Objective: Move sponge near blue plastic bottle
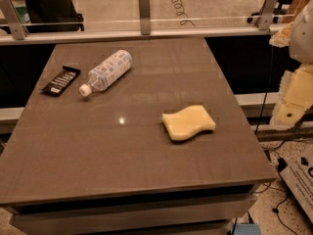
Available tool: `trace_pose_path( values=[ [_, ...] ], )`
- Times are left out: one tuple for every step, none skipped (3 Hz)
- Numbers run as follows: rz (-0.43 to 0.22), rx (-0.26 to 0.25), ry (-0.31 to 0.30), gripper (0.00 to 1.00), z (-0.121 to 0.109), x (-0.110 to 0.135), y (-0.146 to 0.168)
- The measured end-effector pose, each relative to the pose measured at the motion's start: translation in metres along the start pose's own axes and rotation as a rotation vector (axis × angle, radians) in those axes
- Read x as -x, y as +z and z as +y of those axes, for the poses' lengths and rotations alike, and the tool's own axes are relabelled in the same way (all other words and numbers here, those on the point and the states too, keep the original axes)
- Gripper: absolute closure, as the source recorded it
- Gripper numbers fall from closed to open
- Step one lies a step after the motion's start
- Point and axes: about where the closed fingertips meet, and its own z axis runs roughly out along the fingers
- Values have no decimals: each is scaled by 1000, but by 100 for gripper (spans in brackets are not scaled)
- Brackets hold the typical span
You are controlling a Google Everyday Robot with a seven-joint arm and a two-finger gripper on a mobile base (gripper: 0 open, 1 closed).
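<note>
Pale yellow sponge (189,122), white-capped clear bottle (107,71); yellowish pincer (292,102) at right edge

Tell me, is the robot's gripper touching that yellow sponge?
Apart. The camera view shows the gripper beyond the right edge of the table, while the sponge lies flat on it, a wide stretch of bare tabletop between them.
</note>
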Motion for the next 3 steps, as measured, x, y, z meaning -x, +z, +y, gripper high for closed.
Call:
trace_pose_path(
  values=[
    [0,0,0,0,0,0,0],
    [-19,5,-39,0,-1,13,17],
    [-61,38,-102,0,3,37,48]
  ],
)
